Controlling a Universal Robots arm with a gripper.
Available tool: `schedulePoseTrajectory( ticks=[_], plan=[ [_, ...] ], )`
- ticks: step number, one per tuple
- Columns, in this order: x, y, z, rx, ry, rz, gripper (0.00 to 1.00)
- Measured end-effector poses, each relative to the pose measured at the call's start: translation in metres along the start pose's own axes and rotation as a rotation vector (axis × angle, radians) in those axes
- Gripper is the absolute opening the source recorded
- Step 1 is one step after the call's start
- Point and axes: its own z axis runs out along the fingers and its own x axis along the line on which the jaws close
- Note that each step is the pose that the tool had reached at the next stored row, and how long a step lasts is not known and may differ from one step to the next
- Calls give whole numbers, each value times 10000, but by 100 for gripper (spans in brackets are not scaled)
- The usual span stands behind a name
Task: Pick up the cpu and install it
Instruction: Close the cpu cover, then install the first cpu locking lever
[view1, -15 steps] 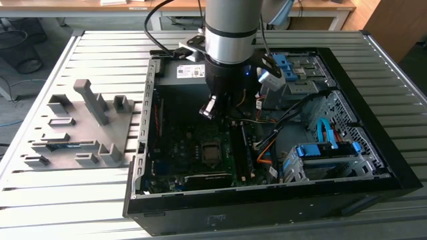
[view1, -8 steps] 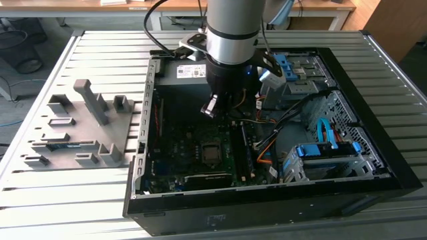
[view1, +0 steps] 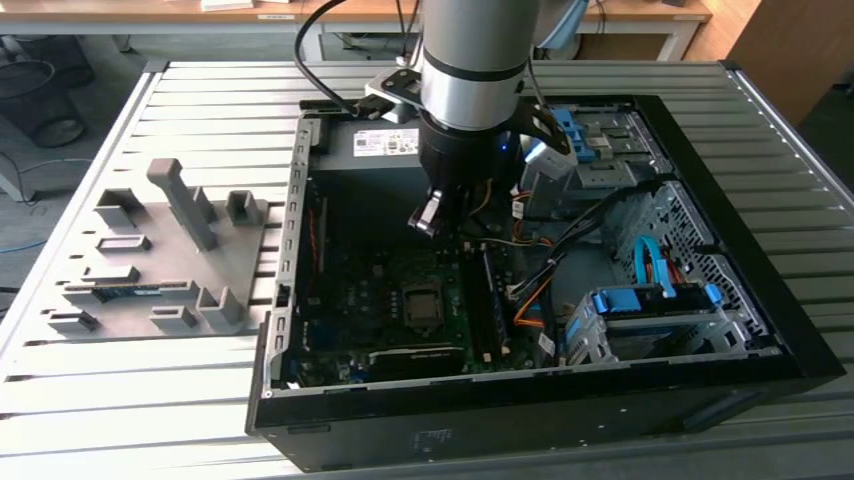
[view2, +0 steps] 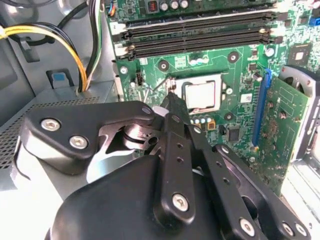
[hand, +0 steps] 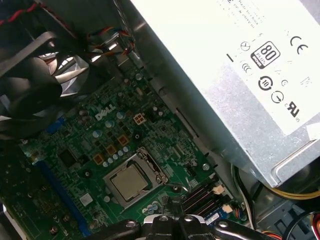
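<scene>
The cpu (hand: 131, 181) already lies flat in its socket on the green motherboard (hand: 75, 150), its silvery face up inside the metal socket frame; in the second wrist view the same chip (view2: 201, 95) sits just below the black memory slots (view2: 200, 37). In the exterior view the gripper (view1: 430, 215) hangs inside the open computer case (view1: 747, 300), above the board and well apart from the socket (view1: 422, 308), close beside the grey power supply (hand: 240, 65) with its white label. The fingers (view2: 172, 107) look drawn together at their tips with nothing between them, so I judge them narrow and empty. My reading is that the placing step is done or nearly done and the arm stands clear above the socket; whether the socket's retention frame and lever are latched I cannot tell. Any further contact would call for a straight approach over the chip, keeping clear of the yellow and black cable bundle (view2: 75, 55) and the power supply wall close by. The grey parts fixture (view1: 160, 260) sits on the slatted tabletop (view1: 160, 400), at the exterior view's left of the case
</scene>
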Motion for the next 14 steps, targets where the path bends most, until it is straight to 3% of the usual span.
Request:
schedulePoseTrajectory(
  ticks=[14],
  plan=[
    [-7,-8,2,33,43,1,10]
  ],
)
